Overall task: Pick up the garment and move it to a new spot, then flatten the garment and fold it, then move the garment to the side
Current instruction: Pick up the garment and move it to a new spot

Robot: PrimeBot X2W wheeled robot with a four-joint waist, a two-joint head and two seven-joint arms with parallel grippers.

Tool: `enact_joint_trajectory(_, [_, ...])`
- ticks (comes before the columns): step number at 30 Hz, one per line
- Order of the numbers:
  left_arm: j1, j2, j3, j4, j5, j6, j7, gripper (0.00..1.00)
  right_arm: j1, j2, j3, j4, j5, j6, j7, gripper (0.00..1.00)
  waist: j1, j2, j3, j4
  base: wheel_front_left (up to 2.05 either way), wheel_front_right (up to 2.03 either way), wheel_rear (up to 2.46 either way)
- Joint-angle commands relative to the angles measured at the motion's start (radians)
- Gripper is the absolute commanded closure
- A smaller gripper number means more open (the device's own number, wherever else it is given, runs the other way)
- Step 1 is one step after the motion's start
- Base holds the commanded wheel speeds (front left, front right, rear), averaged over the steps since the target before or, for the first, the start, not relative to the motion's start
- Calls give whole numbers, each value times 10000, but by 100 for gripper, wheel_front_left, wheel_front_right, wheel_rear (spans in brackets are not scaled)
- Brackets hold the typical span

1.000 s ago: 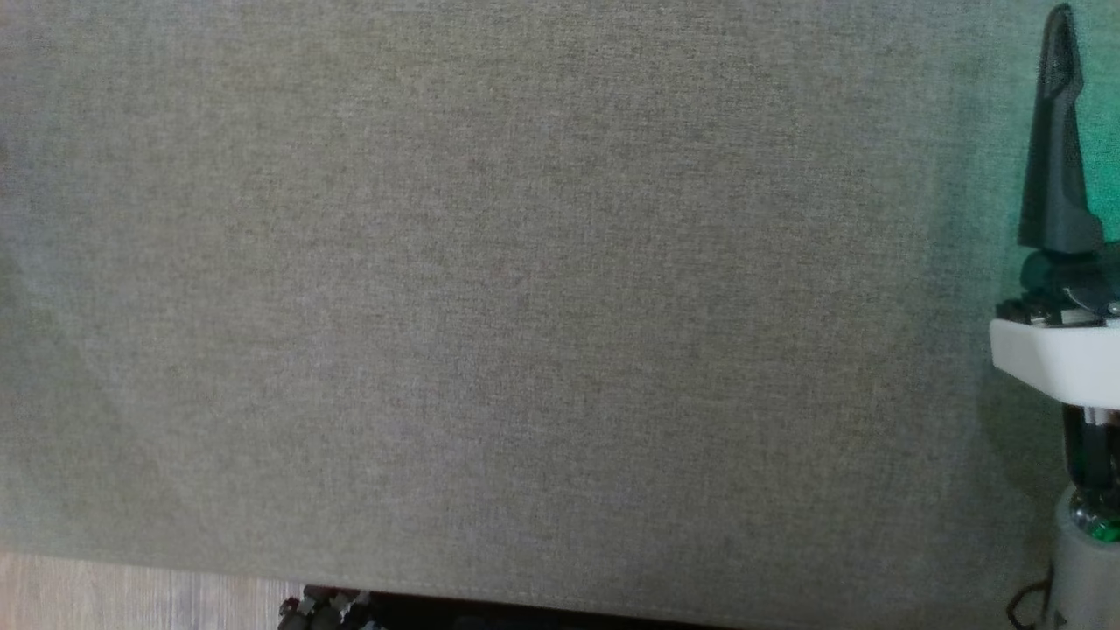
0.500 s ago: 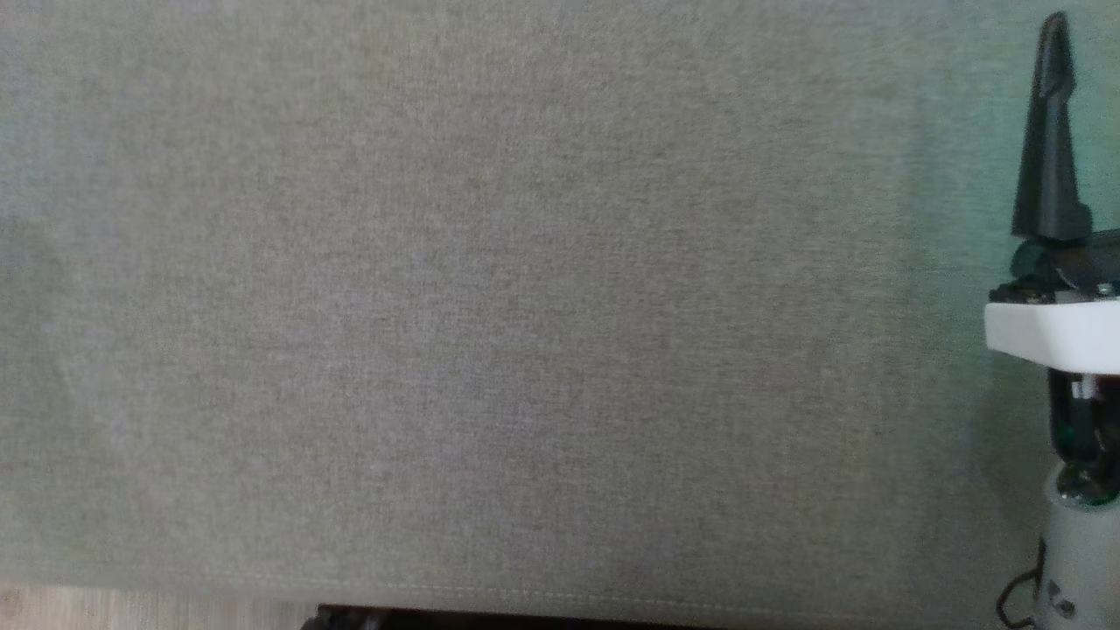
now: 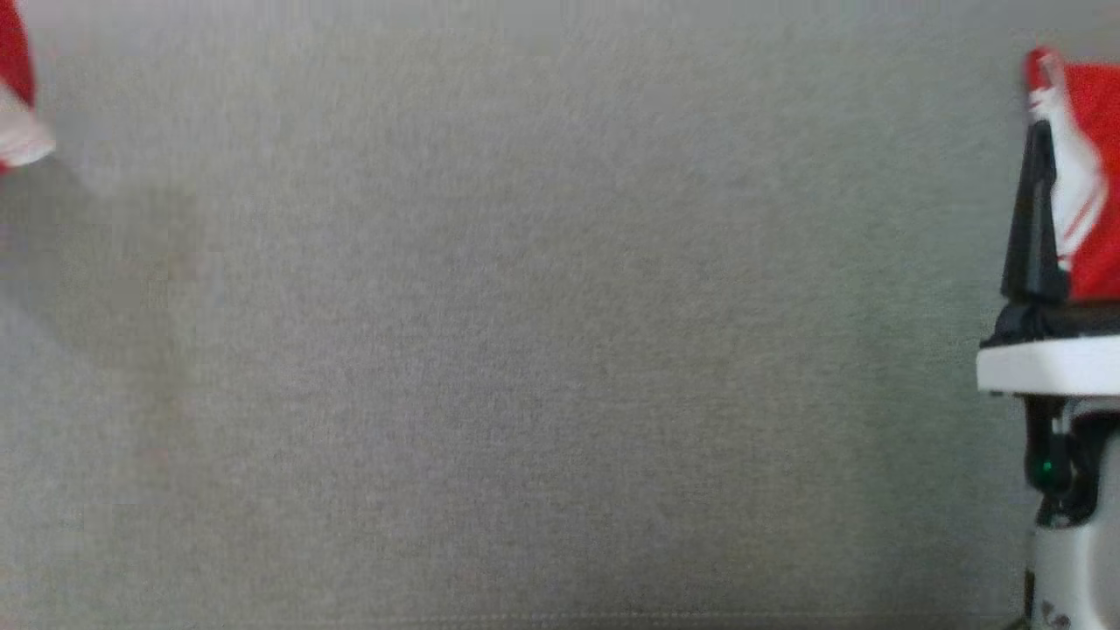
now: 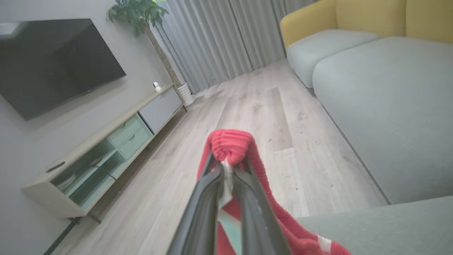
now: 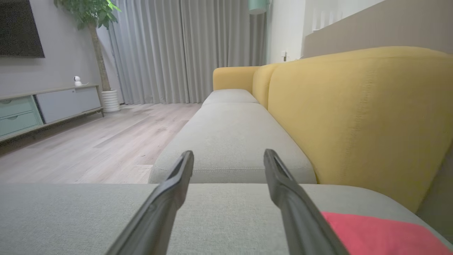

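The garment is red knit with white stripes. My left gripper is shut on a bunched fold of it, held up over the grey cushion, with the rest trailing down. In the head view a red and white piece of garment shows at the top left edge. Another red and white garment lies just right of one dark finger of my right gripper. My right gripper stands open and empty low over the cushion, with the other red garment beside its right finger.
The grey sofa seat spreads wide in front of me, with a yellow backrest along its right side. Left of the sofa is wooden floor, and beyond it a low TV cabinet, a TV and a potted plant.
The head camera has shifted up the cushion, so the floor edge has left the bottom. Red garments now show at the top left and beside the right finger. My left gripper has shut.
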Motion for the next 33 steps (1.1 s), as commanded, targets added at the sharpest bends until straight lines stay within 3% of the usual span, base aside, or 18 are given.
enact_joint_trajectory(1, [-273, 398, 53, -589, -60, -26, 180, 100, 96, -28, 140, -169, 98, 35, -145, 0, 3, -1, -1128, -457, 0, 0, 0])
enact_joint_trajectory(10, [1974, -694, -1036, -4302, -993, -41, 1018, 100, 1181, -28, 139, 441, 523, 35, -460, 0, 3, -1, -2204, -1070, 0, 0, 0])
enact_joint_trajectory(14, [2886, -1180, -1378, -5741, -1195, 217, 1099, 100, 1411, -28, 222, 471, 633, 35, -496, 0, 3, -1, -2158, -1292, 0, 0, 0])
enact_joint_trajectory(18, [4053, -2371, -2087, -6760, -1178, 740, 779, 100, 1569, -28, 259, 604, 833, 35, -596, 0, 3, -1, -1916, -1475, 0, 0, 0])
enact_joint_trajectory(22, [4975, -3910, -2683, -6248, -1259, 1072, -37, 100, 1325, -28, 491, 717, 1042, 35, -767, 0, 3, -1, -1418, -1858, 0, 0, 0])
enact_joint_trajectory(26, [5487, -5221, -3340, -5040, -1206, 948, -751, 100, 997, -28, 725, 942, 1066, 35, -922, 0, 3, -1, -956, -2325, 0, 0, 0])
enact_joint_trajectory(32, [5624, -6365, -3935, -3052, -1059, 620, -1634, 100, 788, -28, 992, 1351, 1164, 35, -1155, 0, 3, -1, -612, -2787, 0, 0, 0])
enact_joint_trajectory(33, [5608, -6467, -4023, -2811, -1033, 570, -1756, 86, 790, -28, 1014, 1426, 1165, 35, -1184, 0, 3, -1, -598, -2801, 0, 0, 0])
